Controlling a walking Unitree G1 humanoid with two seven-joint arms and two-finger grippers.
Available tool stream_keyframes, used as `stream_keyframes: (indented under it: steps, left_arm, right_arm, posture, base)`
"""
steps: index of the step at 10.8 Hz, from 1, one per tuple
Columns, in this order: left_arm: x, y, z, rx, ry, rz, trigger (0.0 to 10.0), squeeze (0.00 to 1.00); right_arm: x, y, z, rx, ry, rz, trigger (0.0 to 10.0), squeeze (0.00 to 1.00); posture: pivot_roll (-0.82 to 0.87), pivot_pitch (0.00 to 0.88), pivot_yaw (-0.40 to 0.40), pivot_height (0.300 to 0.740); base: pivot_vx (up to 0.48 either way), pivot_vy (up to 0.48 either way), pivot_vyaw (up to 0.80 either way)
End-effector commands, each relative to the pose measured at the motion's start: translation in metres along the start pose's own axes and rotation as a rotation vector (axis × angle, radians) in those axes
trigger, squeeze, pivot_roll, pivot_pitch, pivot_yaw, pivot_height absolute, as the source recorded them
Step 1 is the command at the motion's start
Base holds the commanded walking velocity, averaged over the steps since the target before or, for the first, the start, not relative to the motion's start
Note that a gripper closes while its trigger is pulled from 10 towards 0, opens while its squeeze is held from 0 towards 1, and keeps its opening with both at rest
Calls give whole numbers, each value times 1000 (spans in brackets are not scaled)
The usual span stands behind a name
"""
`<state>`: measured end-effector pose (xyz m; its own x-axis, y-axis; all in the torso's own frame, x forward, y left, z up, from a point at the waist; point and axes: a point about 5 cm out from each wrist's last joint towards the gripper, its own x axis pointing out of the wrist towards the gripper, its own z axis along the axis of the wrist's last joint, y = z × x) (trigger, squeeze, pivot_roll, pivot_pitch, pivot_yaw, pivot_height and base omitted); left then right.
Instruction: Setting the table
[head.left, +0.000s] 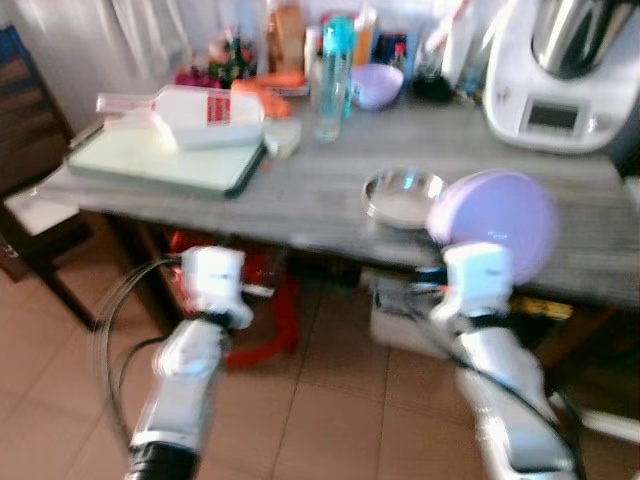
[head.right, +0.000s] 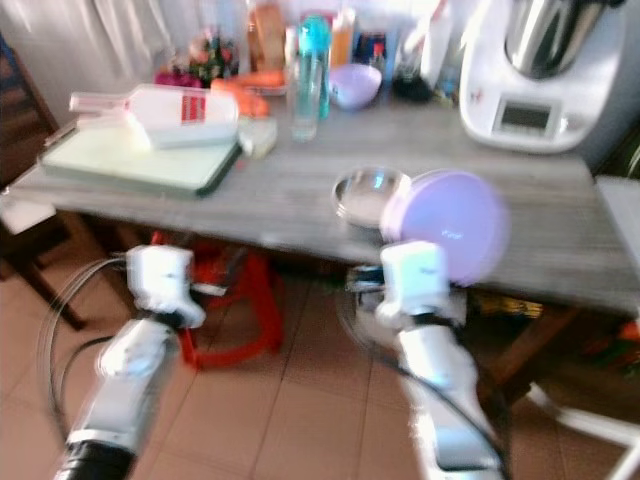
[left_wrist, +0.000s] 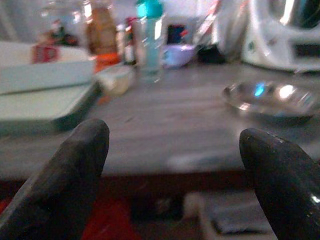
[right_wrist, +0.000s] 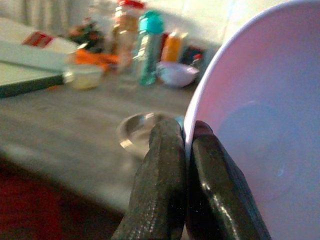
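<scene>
Left eye view, blurred. My right tool (head.left: 478, 262) carries a lilac bowl (head.left: 497, 221) on edge, hanging over the near edge of the grey table (head.left: 310, 195). Just beside it, toward the left, one steel dish (head.left: 402, 195) sits on the table. Farther back I count one lilac bowl (head.left: 377, 85), one teal-capped bottle (head.left: 335, 75), one white kitchen machine (head.left: 560, 75), and one pale board (head.left: 160, 160) with a white carton lying on it. My left tool (head.left: 212, 280) is low, short of the table edge.

Right eye view: same layout, same counts; one held bowl, one steel dish.

Left wrist view: both fingers (left_wrist: 67, 182) stand well apart with nothing between them, aimed at the table front.

Right wrist view: the two fingers (right_wrist: 162, 175) are pinched together on the bowl's rim, bowl standing upright.

Step in hand, as I judge it: laying the bowl down. I would carry it forward over bare table, clear of the steel dish, tip it flat, lower until it rests, then let go. The rim pinch looks thin; slow wrist turns seem wise.
</scene>
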<state>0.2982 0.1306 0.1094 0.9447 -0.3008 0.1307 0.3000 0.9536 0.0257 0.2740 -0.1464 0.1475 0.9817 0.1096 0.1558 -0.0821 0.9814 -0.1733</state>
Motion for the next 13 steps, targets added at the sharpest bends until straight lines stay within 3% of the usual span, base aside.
stream_keyframes:
  steps: [1,13]
  left_arm:
    - [-3,10,1,17,4,25,10000,0]
    - [-2,4,0,8,5,4,10000,0]
  right_arm:
    - [3,7,8,14,-34,15,10000,0]
    - [4,7,9,13,-39,29,10000,0]
  posture:
    - [60,54,-12,740]
    - [54,57,-16,740]
  base:
    - [394,0,0]
    - [398,0,80]
